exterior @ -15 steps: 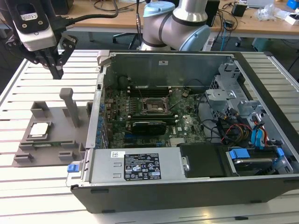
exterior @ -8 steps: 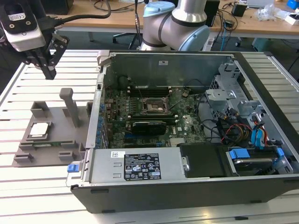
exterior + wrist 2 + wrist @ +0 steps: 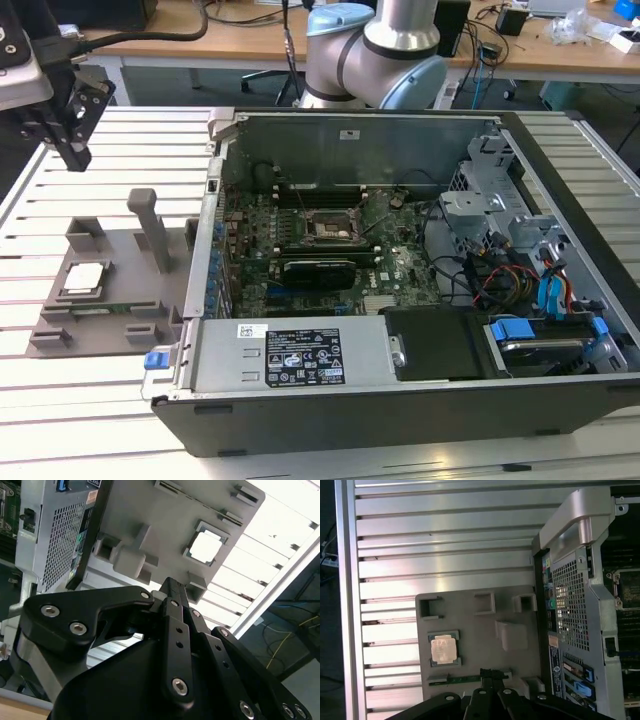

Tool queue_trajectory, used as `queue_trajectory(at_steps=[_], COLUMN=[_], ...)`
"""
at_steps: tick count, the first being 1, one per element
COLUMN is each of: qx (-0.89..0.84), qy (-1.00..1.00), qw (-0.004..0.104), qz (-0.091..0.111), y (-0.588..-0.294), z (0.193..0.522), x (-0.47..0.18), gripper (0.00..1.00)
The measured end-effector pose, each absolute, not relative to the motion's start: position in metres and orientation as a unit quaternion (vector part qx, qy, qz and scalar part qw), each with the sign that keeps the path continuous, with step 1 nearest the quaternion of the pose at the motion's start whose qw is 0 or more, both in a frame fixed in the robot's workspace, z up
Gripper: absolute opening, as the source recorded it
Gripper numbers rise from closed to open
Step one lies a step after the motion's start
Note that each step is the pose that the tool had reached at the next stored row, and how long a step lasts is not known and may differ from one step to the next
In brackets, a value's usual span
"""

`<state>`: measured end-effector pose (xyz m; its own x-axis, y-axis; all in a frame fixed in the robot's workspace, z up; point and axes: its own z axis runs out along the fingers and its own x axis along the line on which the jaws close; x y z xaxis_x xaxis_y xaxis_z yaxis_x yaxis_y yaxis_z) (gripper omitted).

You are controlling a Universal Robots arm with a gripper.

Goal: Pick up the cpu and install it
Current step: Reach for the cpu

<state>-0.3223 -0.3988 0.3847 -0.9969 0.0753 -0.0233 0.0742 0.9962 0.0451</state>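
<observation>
Hovering hand [image 3: 74, 152] high, well apart from cpu [image 3: 82, 279] in tray [image 3: 122, 262] recess.

Bright — hard glare off table [image 3: 282, 535]

One cpu [image 3: 82, 279], one memory stick [image 3: 462, 679], one grey holder tray [image 3: 125, 250], one open computer case [image 3: 400, 405], one arm [image 3: 385, 50].

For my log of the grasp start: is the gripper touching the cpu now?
Apart. In the exterior view the gripper hangs well away from the cpu, which lies in the gray tray.
</observation>
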Motion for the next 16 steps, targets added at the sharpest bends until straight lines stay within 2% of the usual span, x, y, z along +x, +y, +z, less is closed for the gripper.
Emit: queue_trajectory(at_steps=[16], qx=[0.037], qy=[0.999], qw=[0.013], qz=[0.022], y=[-0.399], z=[0.384], x=[-0.349], gripper=[0.11])
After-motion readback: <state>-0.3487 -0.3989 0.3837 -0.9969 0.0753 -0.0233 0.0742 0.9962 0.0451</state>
